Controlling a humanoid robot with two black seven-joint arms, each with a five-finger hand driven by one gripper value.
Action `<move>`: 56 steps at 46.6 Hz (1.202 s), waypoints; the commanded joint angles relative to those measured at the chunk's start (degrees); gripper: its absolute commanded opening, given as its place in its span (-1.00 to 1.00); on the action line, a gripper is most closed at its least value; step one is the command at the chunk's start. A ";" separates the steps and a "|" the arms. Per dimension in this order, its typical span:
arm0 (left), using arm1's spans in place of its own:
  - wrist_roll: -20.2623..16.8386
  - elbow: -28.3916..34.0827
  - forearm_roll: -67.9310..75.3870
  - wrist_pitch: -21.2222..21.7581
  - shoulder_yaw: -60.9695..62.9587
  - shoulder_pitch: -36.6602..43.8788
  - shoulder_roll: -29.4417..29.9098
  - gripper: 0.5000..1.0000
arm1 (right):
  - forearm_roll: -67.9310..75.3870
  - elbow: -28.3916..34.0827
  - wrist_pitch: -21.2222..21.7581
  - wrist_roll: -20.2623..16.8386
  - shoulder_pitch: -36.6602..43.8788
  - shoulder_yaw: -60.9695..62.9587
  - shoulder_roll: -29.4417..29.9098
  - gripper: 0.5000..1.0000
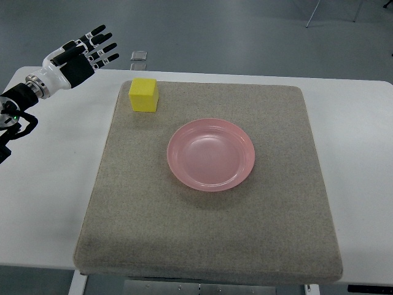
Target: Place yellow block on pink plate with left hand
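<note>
Your left hand is hovering with fingers spread, holding nothing, beyond the mat's far-left corner, where the yellow block is sitting, apart from the pink plate. It is looking light, probably foam; pinch opposite side faces. Near-cubic, no clear long axis, edges roughly square to the mat.

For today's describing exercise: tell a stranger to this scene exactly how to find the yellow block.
Start at the white table and the big grey mat covering its middle. Go to the mat's far left corner, beyond the pink plate, nearest the left hand with its spread fingers. There sits the yellow block, the only cube and the only yellow thing.
</note>
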 commanded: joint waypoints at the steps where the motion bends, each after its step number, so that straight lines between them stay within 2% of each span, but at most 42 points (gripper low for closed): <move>1: -0.04 0.00 0.08 0.00 0.09 0.06 -0.09 0.98 | 0.02 0.00 0.00 0.00 0.00 0.00 0.00 0.69; 28: -0.66 -0.09 0.60 0.00 0.44 -0.03 -0.26 0.98 | 0.03 0.00 0.00 0.00 0.00 0.00 0.00 0.69; 35: -1.00 -0.35 7.27 0.00 0.35 -0.56 -0.35 0.98 | 0.02 0.00 0.00 0.00 0.00 0.00 0.00 0.69; 38: -2.76 0.00 11.40 0.00 0.09 -1.26 -0.18 0.98 | 0.02 0.00 0.00 0.00 0.00 0.00 0.00 0.69; 46: -13.21 0.00 22.21 0.00 0.26 -2.84 0.27 0.97 | -0.06 0.00 0.00 0.00 0.00 0.00 0.00 0.69; 56: -15.07 -0.18 35.05 0.37 0.35 -5.56 0.44 0.92 | 0.03 0.00 0.00 0.00 0.00 0.00 0.00 0.69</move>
